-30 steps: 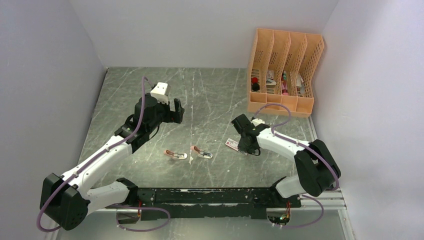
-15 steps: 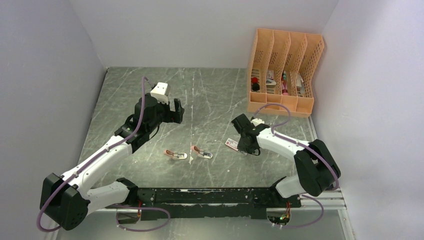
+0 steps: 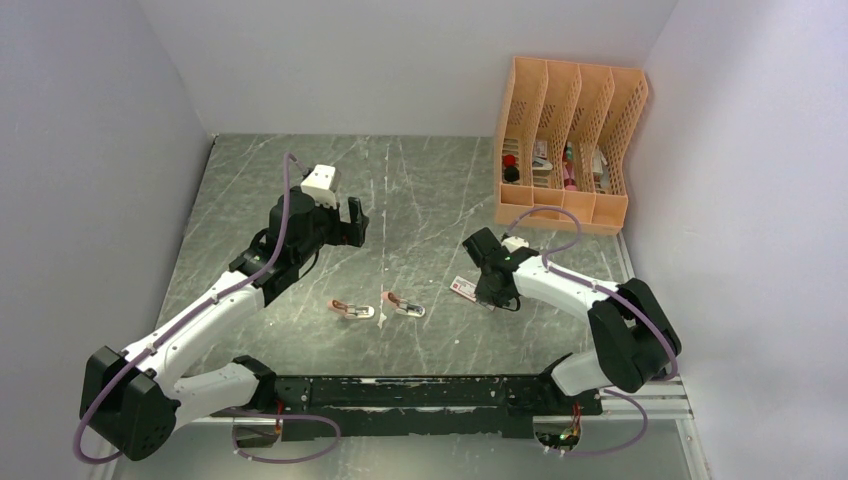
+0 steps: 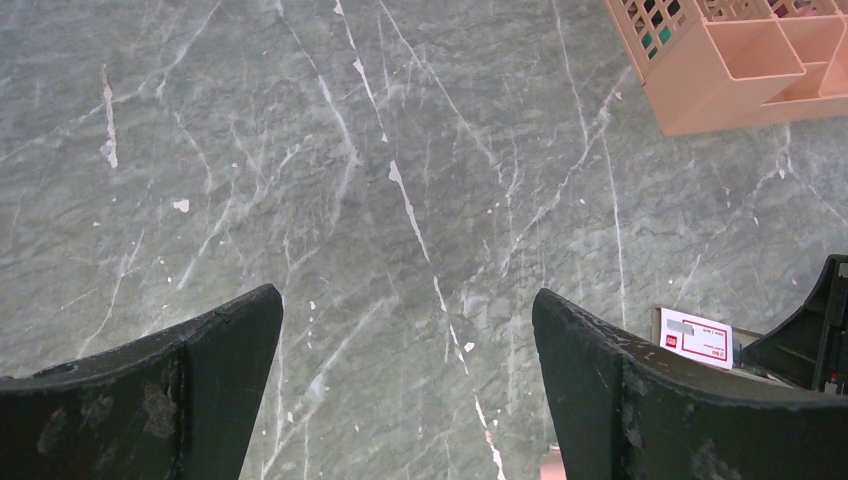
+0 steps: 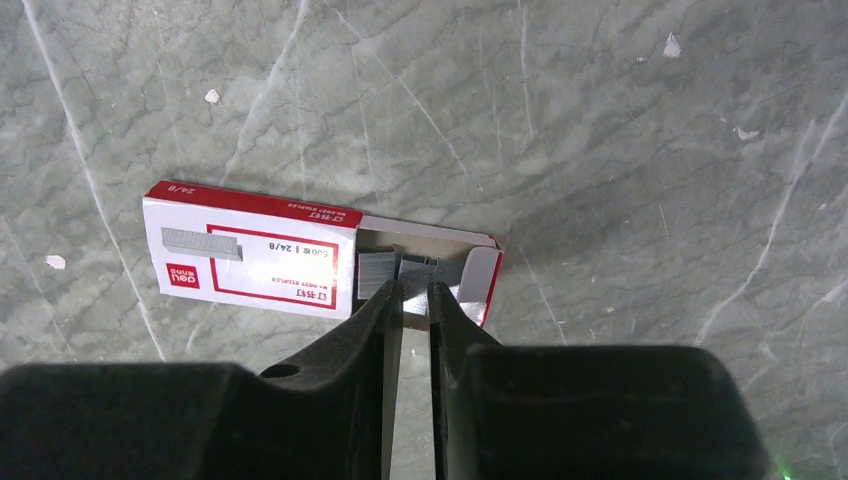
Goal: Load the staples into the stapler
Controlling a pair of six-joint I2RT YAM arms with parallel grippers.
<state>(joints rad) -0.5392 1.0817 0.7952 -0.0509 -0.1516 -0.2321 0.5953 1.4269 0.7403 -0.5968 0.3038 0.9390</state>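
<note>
right gripper point(image 5: 410, 292) is down on the staple box point(image 5: 250, 262), jaws nearly together with only a slit left. tips sit in the pulled-out tray point(image 5: 478, 262), either side of a staple strip point(image 5: 398, 268). can't tell if the strip is actually pinched or only straddled. box lies flat on the table point(image 3: 420, 190), long axis crosswise to the fingers, sleeve to the wrist cam's left, open tray end right under the tips. so the jaws close along the box length. the strip's own axis is too small to read.

top cam: box is just left of the right gripper. nearer stapler point(image 3: 405, 306) is further along that same line, near but apart, and the second stapler point(image 3: 352, 310) is just beyond it. right arm is the closer one for the staples. nothing lies between box and stapler. whether either stapler is open for loading: too small to tell.

left gripper point(image 4: 408, 300) gapes wide, empty, hovering over the table well behind the staplers. file organiser point(image 3: 565, 140) sits in the far right corner, out of the path.

my read: the risk on lift is the strip slipping or dragging the tray.
</note>
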